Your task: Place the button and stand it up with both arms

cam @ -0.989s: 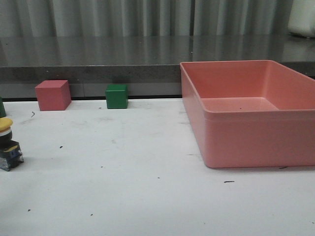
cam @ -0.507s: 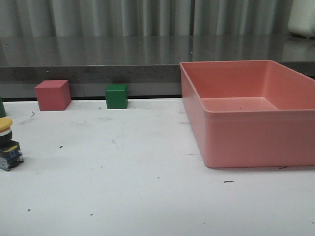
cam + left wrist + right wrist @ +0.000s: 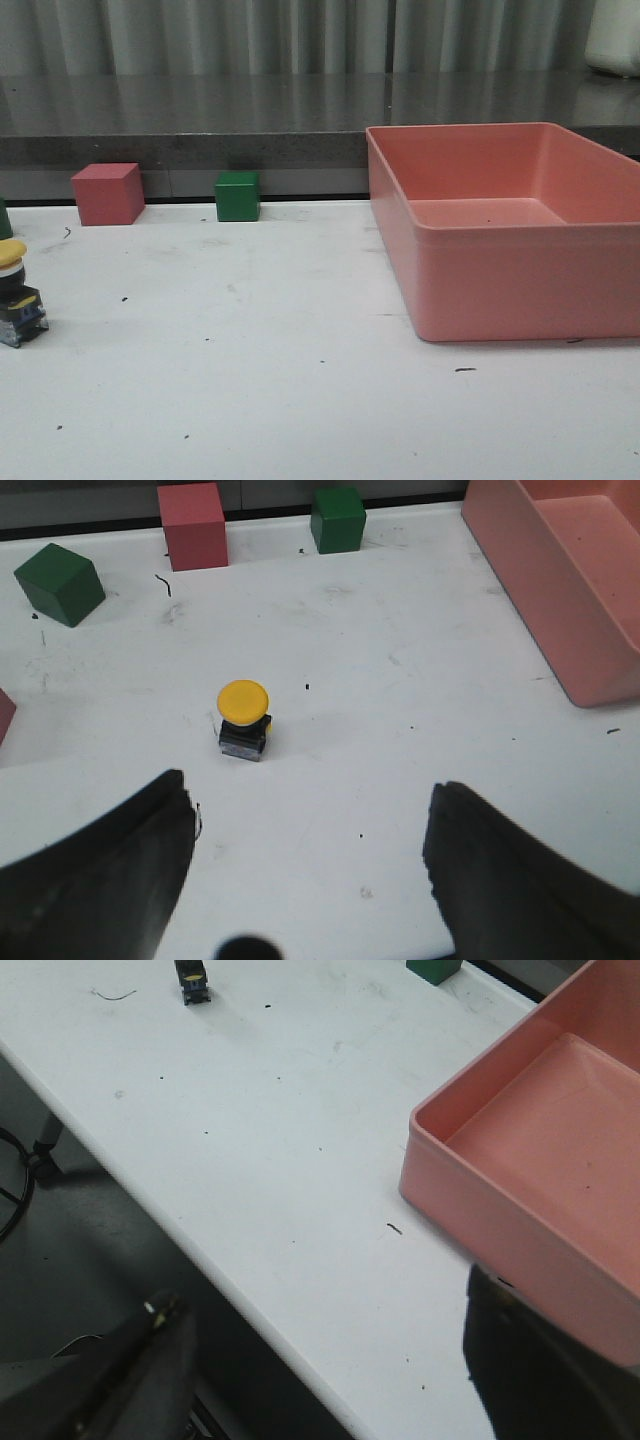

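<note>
Left end effector (image 3: 305, 865) spread wide, empty, above the white worktop (image 3: 300, 400), one button (image 3: 243, 720) upright at its far left, two green cubes (image 3: 337, 519), right end effector (image 3: 320, 1370) also apart, one pink bin (image 3: 510, 230) rightmost.

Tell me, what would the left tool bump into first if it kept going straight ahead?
Probably the button: it stands upright on the table, roughly between the open left tool's fingers and ahead of them. Depth is uncertain.
</note>
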